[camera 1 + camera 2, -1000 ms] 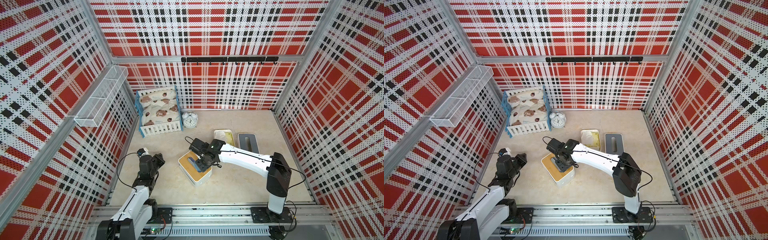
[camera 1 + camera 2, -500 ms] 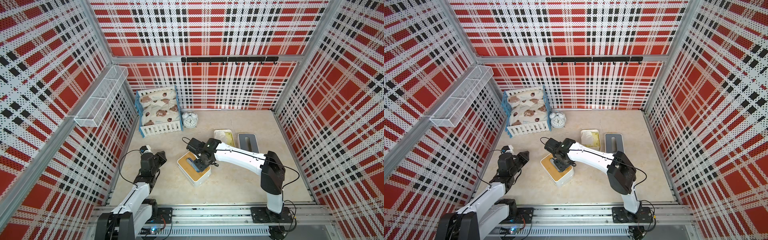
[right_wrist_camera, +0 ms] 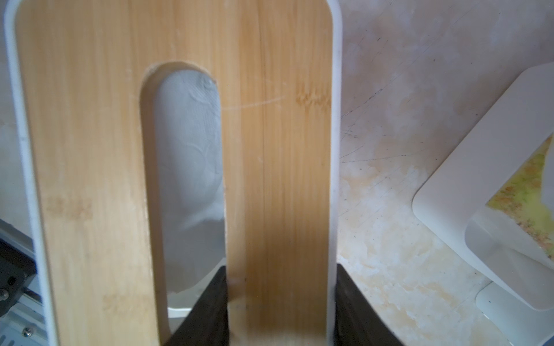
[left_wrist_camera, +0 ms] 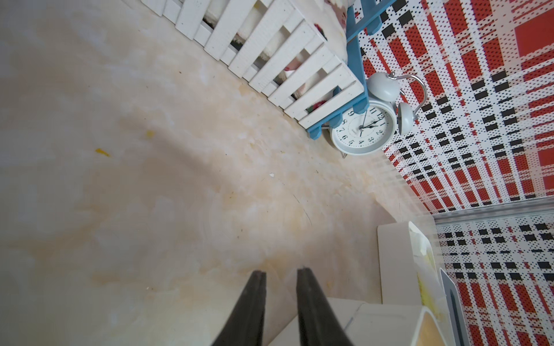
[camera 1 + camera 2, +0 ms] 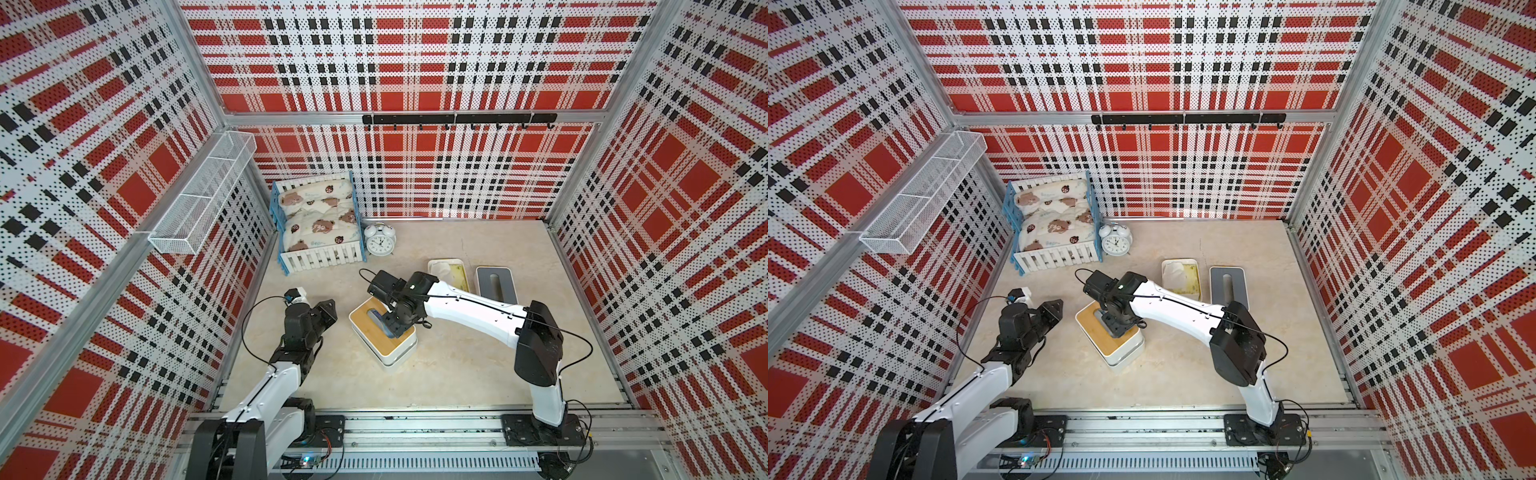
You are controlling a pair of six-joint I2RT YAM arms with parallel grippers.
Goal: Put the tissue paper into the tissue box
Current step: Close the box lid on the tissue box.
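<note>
The tissue box (image 5: pixel 397 358) is a white box in the middle of the floor, shown in both top views, with a bamboo lid (image 5: pixel 365 321) lying on it. My right gripper (image 5: pixel 392 328) is shut on that lid (image 3: pixel 90 149), one finger in the slot and the other on the lid's outer edge. White tissue paper (image 3: pixel 189 143) shows through the slot. My left gripper (image 5: pixel 328 305) hangs to the left of the box, apart from it. Its fingers (image 4: pixel 305 287) stand slightly open with nothing between them.
Behind the box lie an open white tray (image 5: pixel 436 266) with a yellowish pack inside and a grey slotted lid (image 5: pixel 496 286). A doll bed (image 5: pixel 318 220) and a white alarm clock (image 5: pixel 379 243) stand at the back left. A wire basket (image 5: pixel 203 199) hangs on the left wall.
My left gripper has moved forward toward the bed side and its fingers have parted a little. The right gripper keeps its hold on the lid and has shifted slightly left.
</note>
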